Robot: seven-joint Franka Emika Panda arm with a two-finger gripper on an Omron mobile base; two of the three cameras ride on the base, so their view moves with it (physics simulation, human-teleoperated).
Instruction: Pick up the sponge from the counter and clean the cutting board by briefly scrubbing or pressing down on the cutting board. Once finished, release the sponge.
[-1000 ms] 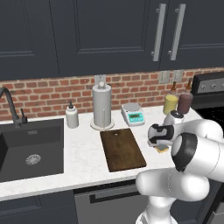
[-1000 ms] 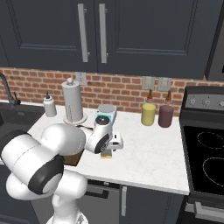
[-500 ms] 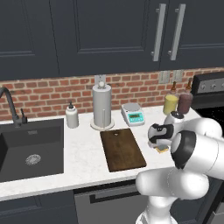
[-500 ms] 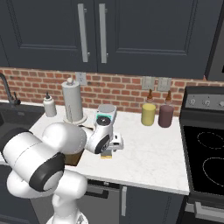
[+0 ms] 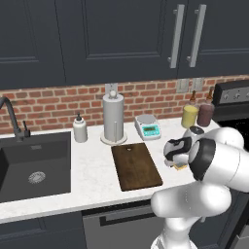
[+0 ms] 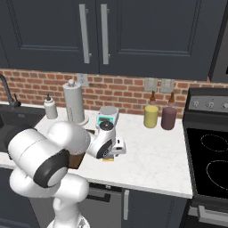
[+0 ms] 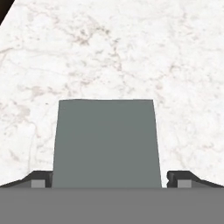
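The sponge [image 7: 105, 142] lies on the white counter [image 7: 109, 48], its grey-green scrub top facing the hand camera and its yellow body [image 5: 181, 167] peeking out under the hand. My gripper [image 5: 178, 160] is down over it, just right of the dark brown cutting board [image 5: 136, 166]. Both fingertips [image 7: 43, 179] sit close beside the sponge's two sides, and a thin gap still shows on the right side. The gripper [image 6: 108, 154] is open around the sponge. The board lies flat with its round hole at the far end.
A kitchen scale [image 5: 148, 127] and paper towel roll [image 5: 113, 118] stand behind the board. A soap bottle [image 5: 80, 130] and the sink [image 5: 30, 165] lie to the left. Yellow and dark red jars [image 6: 151, 116] stand near the stove [image 6: 209, 160].
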